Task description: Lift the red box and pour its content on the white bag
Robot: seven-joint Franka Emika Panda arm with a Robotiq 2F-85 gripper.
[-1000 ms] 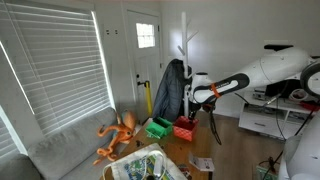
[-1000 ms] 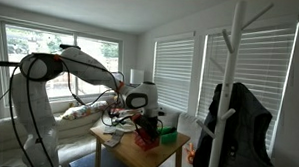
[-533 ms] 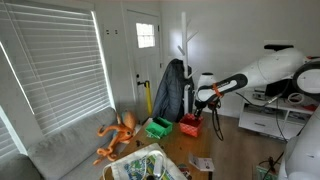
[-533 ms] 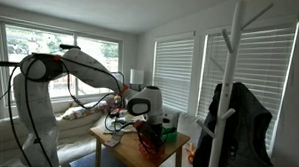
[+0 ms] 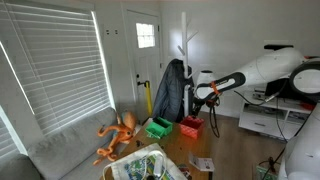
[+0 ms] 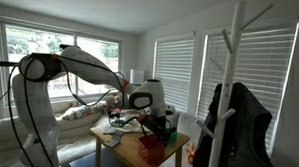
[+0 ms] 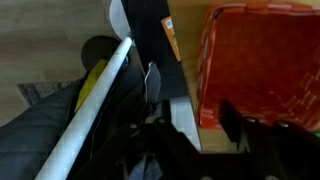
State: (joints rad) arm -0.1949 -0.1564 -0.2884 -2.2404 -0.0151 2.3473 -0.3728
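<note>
Franka arm reaching over a low wooden table [image 6: 115,142] in a living room. The red box [image 5: 190,126] stands on the table beside a green box [image 5: 158,128]; in both exterior views the two are just beside each other, near the table's edge.

The gripper [image 5: 208,100] hangs directly above the red box [image 6: 150,146], with the arm stretched out level behind it. In the wrist view the gripper [image 7: 192,100] shows its two fingers [image 7: 232,116] well apart. The left wall of the red box [image 7: 265,60] lies in the gap between them. Nothing is seen clamped; whether a finger touches the wall cannot be told.

Room for moving: a white coat rack [image 6: 230,56] with a dark coat [image 5: 170,90] stands close behind the boxes. In the wrist view its white pole [image 7: 95,105] and the coat [image 7: 55,130] lie just beside the gripper, opposite the box. The wooden floor [image 7: 50,40] shows past them. An orange toy [image 5: 118,135] lies well apart from the boxes, towards the blinds [image 5: 55,70]. The green box [image 6: 169,137] bounds the red box on one side.
</note>
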